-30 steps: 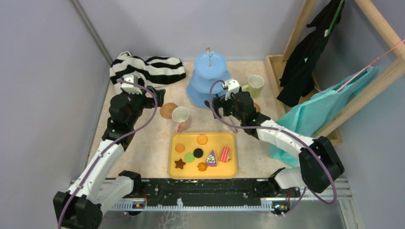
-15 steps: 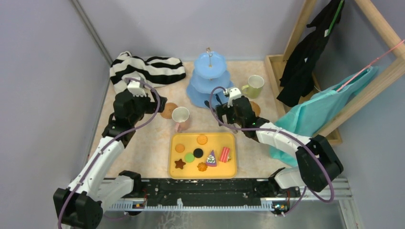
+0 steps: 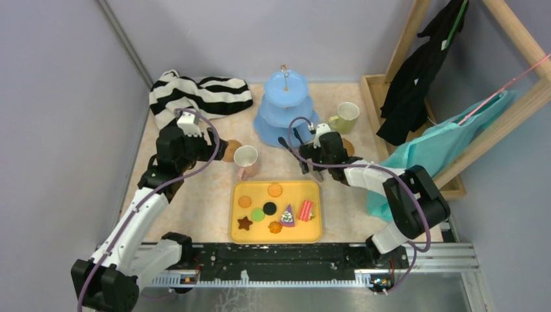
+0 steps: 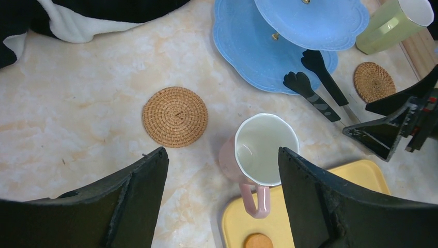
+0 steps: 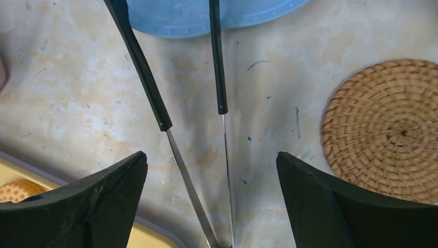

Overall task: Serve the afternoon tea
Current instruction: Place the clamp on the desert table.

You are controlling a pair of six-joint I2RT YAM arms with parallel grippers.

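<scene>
Several toy cookies and cake slices (image 3: 269, 209) lie on a yellow tray (image 3: 294, 192). The light-blue three-tier stand (image 3: 284, 104) stands at the back, with the yellow-green cup (image 3: 347, 116) to its right. The pink-handled cup (image 4: 263, 150) stands upright and empty beside a cork coaster (image 4: 174, 116). My left gripper (image 4: 222, 155) is open and empty above the table, left of that coaster and the cup. The second coaster (image 5: 392, 129) lies right of black-handled tongs (image 5: 155, 103). My right gripper (image 5: 212, 157) is open, straddling the tongs' metal arms just above them.
A black-and-white striped cloth (image 3: 201, 94) lies at the back left. A wooden rack with black and teal clothes (image 3: 442, 130) stands on the right. The tongs' tips rest at the stand's bottom plate (image 5: 206, 13). The tray's corner (image 5: 31, 217) is close to the right gripper.
My left gripper has moved slightly nearer, towards the coaster and pink cup. My right gripper has moved back towards me and lower, to over the tongs' handle end.
</scene>
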